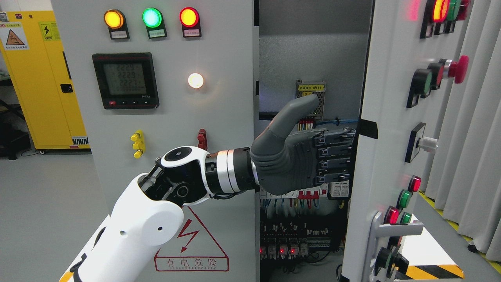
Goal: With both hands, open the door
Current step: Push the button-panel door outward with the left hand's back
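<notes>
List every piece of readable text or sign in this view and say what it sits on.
"有电危险": under the red lightning triangle on the left cabinet door.
Digital meter: rows of digits, roughly "222", too blurred to confirm.
Yellow label inside the cabinet: seems to begin "电源" and end in roughly "(B1)"; the characters between are too small to read.
Tags under the three indicator lamps: unreadable.
Warning stickers on the yellow cabinet: symbols only; print too small.

The left arm (145, 231) had a glossy white shell with small holes, a black elbow joint capped white, a silver-ringed black wrist, and a grey ribbed hand (291, 156) with black finger segments.
</notes>
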Action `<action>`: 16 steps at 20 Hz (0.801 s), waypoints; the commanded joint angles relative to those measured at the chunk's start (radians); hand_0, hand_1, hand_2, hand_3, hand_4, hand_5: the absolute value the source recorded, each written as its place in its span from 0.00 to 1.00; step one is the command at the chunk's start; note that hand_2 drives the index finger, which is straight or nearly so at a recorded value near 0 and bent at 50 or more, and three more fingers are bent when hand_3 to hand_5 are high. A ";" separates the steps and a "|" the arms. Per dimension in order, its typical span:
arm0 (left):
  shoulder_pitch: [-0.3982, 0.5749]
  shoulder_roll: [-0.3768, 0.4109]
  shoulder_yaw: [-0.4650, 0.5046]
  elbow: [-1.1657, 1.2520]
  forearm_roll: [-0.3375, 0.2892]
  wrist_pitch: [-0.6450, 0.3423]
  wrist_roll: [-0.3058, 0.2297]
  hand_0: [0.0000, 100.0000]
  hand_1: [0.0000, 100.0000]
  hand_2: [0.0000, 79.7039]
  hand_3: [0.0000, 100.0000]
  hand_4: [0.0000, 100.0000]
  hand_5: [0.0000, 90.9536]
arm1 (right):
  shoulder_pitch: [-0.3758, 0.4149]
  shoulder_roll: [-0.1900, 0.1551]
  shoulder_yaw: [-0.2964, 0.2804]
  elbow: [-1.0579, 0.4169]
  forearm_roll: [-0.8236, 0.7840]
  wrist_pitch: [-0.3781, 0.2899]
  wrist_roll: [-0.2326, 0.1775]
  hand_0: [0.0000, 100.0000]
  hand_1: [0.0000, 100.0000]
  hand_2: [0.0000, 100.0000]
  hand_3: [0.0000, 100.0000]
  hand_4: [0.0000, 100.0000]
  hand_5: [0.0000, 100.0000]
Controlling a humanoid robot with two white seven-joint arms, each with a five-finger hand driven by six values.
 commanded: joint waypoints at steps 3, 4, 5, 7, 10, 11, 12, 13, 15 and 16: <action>-0.004 -0.079 -0.009 0.013 0.000 0.005 0.046 0.00 0.00 0.00 0.00 0.00 0.00 | -0.001 -0.008 0.002 0.000 0.000 0.001 0.000 0.22 0.00 0.00 0.00 0.00 0.00; -0.006 -0.092 -0.009 0.011 0.000 0.007 0.048 0.00 0.00 0.00 0.00 0.00 0.00 | -0.001 -0.008 0.002 0.000 0.000 0.001 0.000 0.22 0.00 0.00 0.00 0.00 0.00; -0.006 -0.099 -0.009 0.008 0.001 0.007 0.048 0.00 0.00 0.00 0.00 0.00 0.00 | -0.001 -0.008 0.002 0.000 0.000 0.001 0.000 0.22 0.00 0.00 0.00 0.00 0.00; -0.006 -0.111 -0.009 -0.001 0.001 0.007 0.068 0.00 0.00 0.00 0.00 0.00 0.00 | -0.001 -0.008 0.002 0.000 0.000 0.001 0.000 0.22 0.00 0.00 0.00 0.00 0.00; -0.003 -0.131 -0.009 -0.005 0.003 0.011 0.114 0.00 0.00 0.00 0.00 0.00 0.00 | 0.001 -0.008 0.003 0.000 0.000 0.001 0.000 0.22 0.00 0.00 0.00 0.00 0.00; -0.003 -0.135 -0.009 -0.005 0.003 0.011 0.117 0.00 0.00 0.00 0.00 0.00 0.00 | -0.001 -0.008 0.005 0.000 0.000 0.001 0.000 0.22 0.00 0.00 0.00 0.00 0.00; -0.003 -0.137 -0.009 -0.010 0.003 0.011 0.118 0.00 0.00 0.00 0.00 0.00 0.00 | 0.001 -0.008 0.006 0.000 0.000 0.001 0.000 0.22 0.00 0.00 0.00 0.00 0.00; 0.000 -0.137 -0.009 -0.018 0.003 0.011 0.118 0.00 0.00 0.00 0.00 0.00 0.00 | 0.001 -0.008 0.006 0.000 0.000 0.001 0.000 0.22 0.00 0.00 0.00 0.00 0.00; 0.005 -0.137 -0.009 -0.044 0.004 0.013 0.118 0.00 0.00 0.00 0.00 0.00 0.00 | -0.001 -0.008 0.003 0.000 0.000 0.001 0.000 0.22 0.00 0.00 0.00 0.00 0.00; 0.005 -0.137 -0.009 -0.054 0.006 0.016 0.118 0.00 0.00 0.00 0.00 0.00 0.00 | -0.001 -0.008 0.003 0.000 0.000 0.001 0.000 0.22 0.00 0.00 0.00 0.00 0.00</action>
